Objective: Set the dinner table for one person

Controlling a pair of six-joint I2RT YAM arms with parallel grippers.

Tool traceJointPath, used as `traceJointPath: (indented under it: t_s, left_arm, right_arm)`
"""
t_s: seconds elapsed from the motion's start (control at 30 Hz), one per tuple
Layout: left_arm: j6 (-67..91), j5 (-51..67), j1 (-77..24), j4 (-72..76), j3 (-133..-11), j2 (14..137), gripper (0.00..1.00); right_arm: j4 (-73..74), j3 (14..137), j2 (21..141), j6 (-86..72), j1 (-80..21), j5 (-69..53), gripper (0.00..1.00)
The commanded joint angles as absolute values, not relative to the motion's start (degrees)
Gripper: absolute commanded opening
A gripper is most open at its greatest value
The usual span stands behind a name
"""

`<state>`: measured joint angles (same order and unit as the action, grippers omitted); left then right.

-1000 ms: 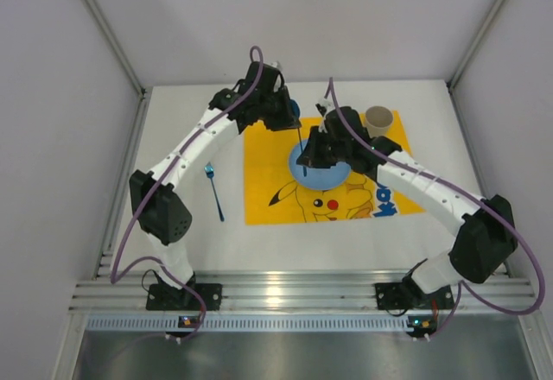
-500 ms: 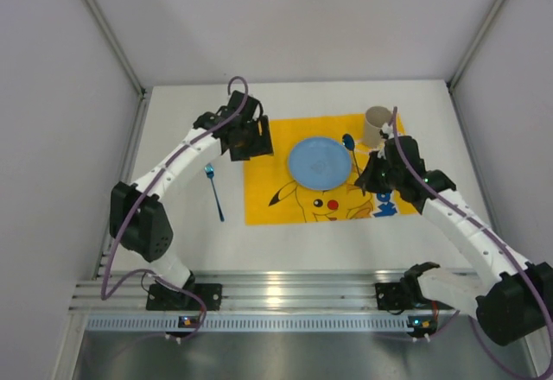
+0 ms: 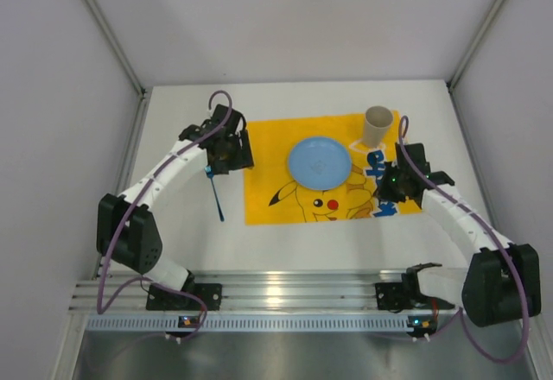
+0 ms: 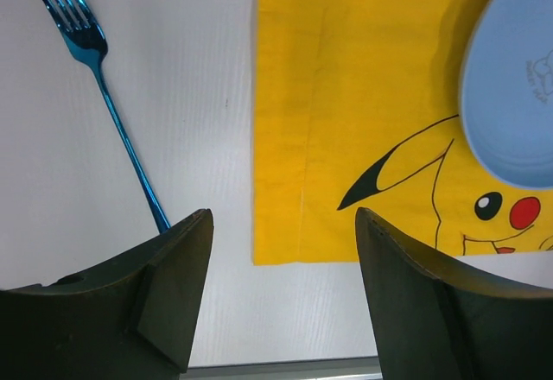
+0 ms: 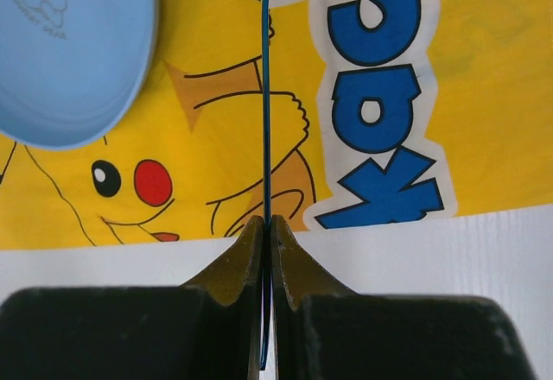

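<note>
The white dinner table carries a yellow Pikachu mat with a light blue plate on it. Off the mat's left edge lies a blue fork, alone on the white top. My left gripper hovers over that mat edge, open and empty; in its wrist view the gripper has the fork to its left and the plate to its right. My right gripper is shut on a thin blue utensil, seen edge-on, above the mat right of the plate.
A beige cup stands at the mat's far right corner. Grey walls close the table on three sides. A metal rail runs along the near edge, where both arm bases sit.
My left gripper has opened and swung left and nearer, from beyond the plate to the mat's left edge. The right arm carried the blue utensil from over the plate to its right.
</note>
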<state>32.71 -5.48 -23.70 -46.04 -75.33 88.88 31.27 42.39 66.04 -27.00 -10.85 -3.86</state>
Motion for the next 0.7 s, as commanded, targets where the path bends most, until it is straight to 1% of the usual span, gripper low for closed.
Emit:
traceJointPath:
  t_s: [0.0,0.27,0.5,0.53,0.57,0.63,0.67]
  left_arm:
    - [31.2,-7.8,-23.3,-47.0,-73.4,86.0,0.72]
    - [30.8,-8.8,-23.2,-47.5,-71.6,86.7,0.71]
    - [30.8,-10.5,-23.2,-48.2,-70.8,88.3,0.70]
    - [30.6,-10.9,-23.2,-48.1,-70.5,88.5,0.70]
    - [30.5,-11.2,-23.2,-48.4,-69.7,89.0,0.70]
    - [30.1,-11.9,-23.2,-48.5,-68.6,89.6,0.70]
    - [30.2,-12.0,-23.2,-48.3,-68.2,89.8,0.70]
  right_arm:
    - [25.5,42.5,68.5,-25.7,-9.4,-5.4,0.00]
    - [20.5,43.5,73.9,-25.8,-9.0,-7.6,0.00]
    - [21.4,46.0,79.4,-25.4,-8.3,-6.3,0.00]
    - [21.9,46.2,79.8,-25.3,-8.2,-5.8,0.04]
    - [22.3,46.4,80.2,-25.1,-8.3,-4.8,0.16]
    - [22.4,46.2,80.4,-24.5,-8.3,-4.3,0.27]
    - [22.5,46.1,80.5,-24.5,-8.2,-4.1,0.42]
